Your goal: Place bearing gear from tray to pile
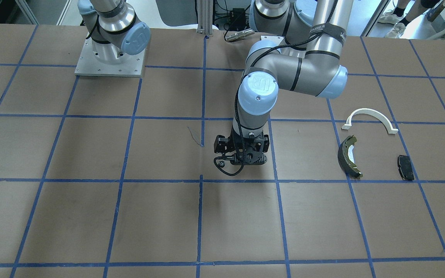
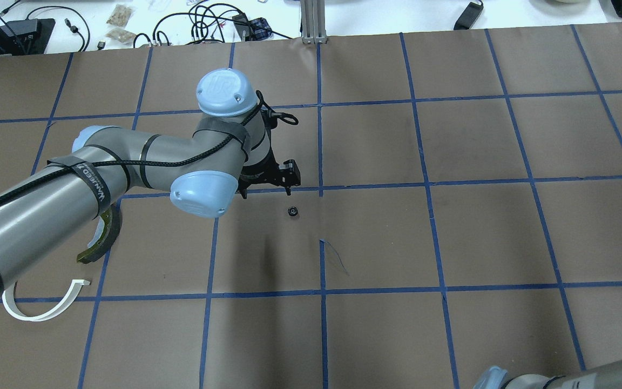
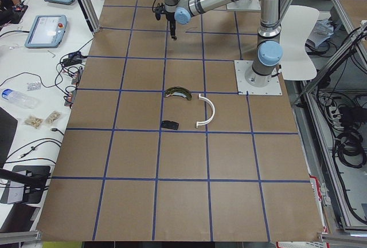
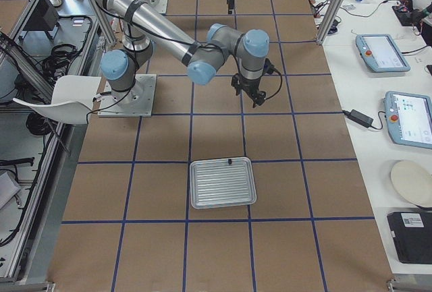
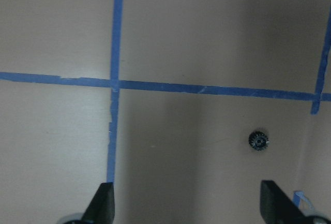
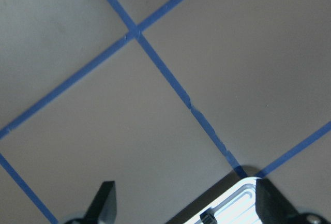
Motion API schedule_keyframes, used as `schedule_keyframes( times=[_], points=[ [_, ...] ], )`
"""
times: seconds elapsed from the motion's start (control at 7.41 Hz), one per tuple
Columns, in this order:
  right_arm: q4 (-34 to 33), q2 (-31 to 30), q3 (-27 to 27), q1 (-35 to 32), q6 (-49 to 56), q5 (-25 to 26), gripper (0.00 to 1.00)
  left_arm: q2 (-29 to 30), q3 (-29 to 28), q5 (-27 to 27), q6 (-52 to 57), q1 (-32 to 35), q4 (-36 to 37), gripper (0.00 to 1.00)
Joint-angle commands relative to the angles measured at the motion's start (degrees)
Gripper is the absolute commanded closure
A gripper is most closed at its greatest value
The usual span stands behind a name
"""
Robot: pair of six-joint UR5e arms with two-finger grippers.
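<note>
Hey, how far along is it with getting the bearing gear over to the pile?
Done: the bearing gear is out of the tray, lying on the table near the middle. In hand: the left gripper hangs open close by it, not gripping. Left: grasp it and carry it to the pile. The right gripper is open and empty near the tray.

I see a brown table [image 2: 451,243] gridded with blue tape [image 2: 427,184], a black gear [image 2: 291,211], a silver ribbed tray [image 4: 223,183], a white bracket [image 1: 366,111] and an olive-rimmed dark brake shoe [image 1: 344,156].
</note>
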State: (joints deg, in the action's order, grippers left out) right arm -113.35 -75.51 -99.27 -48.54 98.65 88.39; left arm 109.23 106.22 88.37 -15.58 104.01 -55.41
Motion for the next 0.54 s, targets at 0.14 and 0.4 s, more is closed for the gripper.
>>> schedule_keyframes(
  times=[0.14,0.4],
  points=[
    [-9.5,7.8,-0.3,7.8,30.4,0.0,0.05,4.5,0.4,-0.8,-0.3,2.4,4.9,0.05],
    [-12.3,9.8,-2.1,8.8,39.2,-0.5,0.08,6.6,0.4,-0.6,-2.0,3.2,5.7,0.13]
  ],
)
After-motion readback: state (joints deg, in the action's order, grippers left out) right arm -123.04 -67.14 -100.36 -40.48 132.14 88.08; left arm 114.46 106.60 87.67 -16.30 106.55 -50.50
